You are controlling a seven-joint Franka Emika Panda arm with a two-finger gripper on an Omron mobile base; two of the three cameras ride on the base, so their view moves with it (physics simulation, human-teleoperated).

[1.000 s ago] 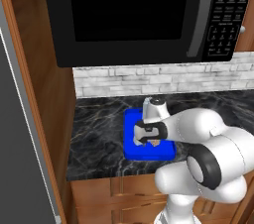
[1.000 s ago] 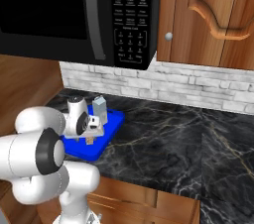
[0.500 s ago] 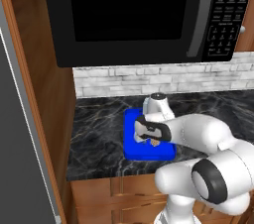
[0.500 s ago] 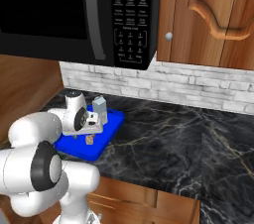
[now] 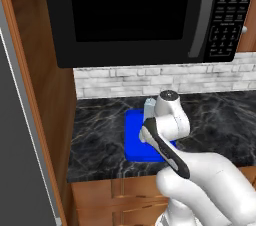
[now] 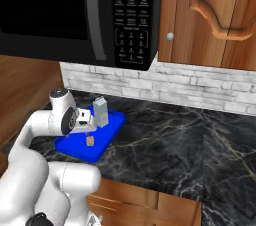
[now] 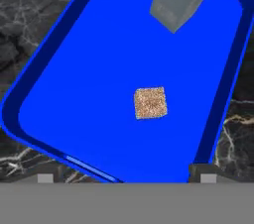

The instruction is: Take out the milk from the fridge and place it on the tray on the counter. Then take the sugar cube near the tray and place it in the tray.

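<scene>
Kitchen alcove, rendered: black marble-look bench with pale veins, over brown wooden cabinets; white brick backsplash behind; black microwave mounted above; wooden wall cupboard with a round knob to the microwave's right in the right base view. Grey fridge side at the left edge of the left base view.

Item: tray, bright blue, rectangular, rounded corners, low rim. Lies flat on the bench near the backsplash, towards the left end of the worktop.

Item: milk, small pale blue-grey carton with gabled top. Stands upright inside the tray, at its far end by the backsplash. In the left base view its top and upper body show beside the arm's wrist.

Item: sugar cube, small, speckled tan. Rests on the tray floor near the middle, apart from the milk and clear of the rim; also seen in the right base view.

Item: tool, above the tray's near end, looking down on the cube. Its two dark tips stand wide apart at the bottom of the hand view, nothing between them: spread and empty, not touching cube, milk or tray.
</scene>
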